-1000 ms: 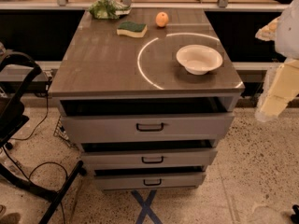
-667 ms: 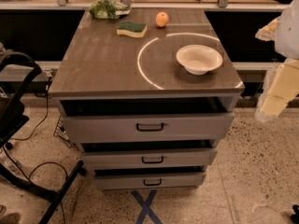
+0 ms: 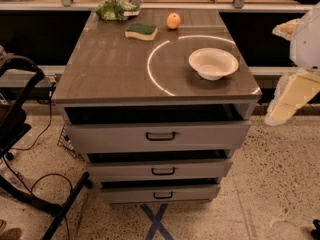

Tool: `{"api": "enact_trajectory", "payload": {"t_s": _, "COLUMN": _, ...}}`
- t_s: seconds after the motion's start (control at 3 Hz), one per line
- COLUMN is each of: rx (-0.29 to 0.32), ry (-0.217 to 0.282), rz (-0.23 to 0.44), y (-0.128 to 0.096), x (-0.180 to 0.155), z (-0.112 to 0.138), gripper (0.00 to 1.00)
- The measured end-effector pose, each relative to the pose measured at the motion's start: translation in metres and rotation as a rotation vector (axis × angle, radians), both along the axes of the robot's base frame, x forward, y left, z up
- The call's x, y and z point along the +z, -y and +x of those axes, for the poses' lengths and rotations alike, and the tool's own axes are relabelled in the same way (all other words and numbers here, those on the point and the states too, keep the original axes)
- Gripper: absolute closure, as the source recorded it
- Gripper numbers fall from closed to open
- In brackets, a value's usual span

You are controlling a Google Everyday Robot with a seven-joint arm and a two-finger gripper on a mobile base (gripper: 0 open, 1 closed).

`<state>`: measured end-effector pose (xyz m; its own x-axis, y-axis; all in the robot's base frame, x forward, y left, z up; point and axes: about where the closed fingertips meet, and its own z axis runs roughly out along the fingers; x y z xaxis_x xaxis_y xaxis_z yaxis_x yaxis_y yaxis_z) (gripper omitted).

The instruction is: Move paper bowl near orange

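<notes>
The paper bowl (image 3: 213, 63) is off-white and shallow, and stands upright on the right side of the grey cabinet top (image 3: 110, 69), inside a white arc marking. The orange (image 3: 173, 20) sits near the far edge, beyond the bowl and to its left. My gripper (image 3: 291, 100) shows as cream and white parts at the right edge of the view. It is off the cabinet's right side, apart from the bowl and level with the cabinet's front edge.
A yellow sponge with a green top (image 3: 141, 31) lies left of the orange. A leafy green item (image 3: 115, 9) lies at the far left corner. Three drawers (image 3: 160, 134) sit below the top. A black chair base (image 3: 20, 134) and cables stand on the left floor.
</notes>
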<state>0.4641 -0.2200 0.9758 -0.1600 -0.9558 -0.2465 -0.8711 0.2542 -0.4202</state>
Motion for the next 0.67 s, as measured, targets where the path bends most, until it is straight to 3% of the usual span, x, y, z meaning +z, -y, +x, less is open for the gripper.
{"api": "enact_trajectory", "payload": {"t_s": 0.33, "rx": -0.011, "ry": 0.124, "rz": -0.011, "y": -0.006, "x": -0.011, "z": 0.038, "gripper": 0.0}}
{"api": "enact_trajectory", "payload": {"t_s": 0.67, "rx": -0.042, "ry": 0.186, "rz": -0.009, "y": -0.012, "x": -0.016, "z": 0.056, "gripper": 0.0}}
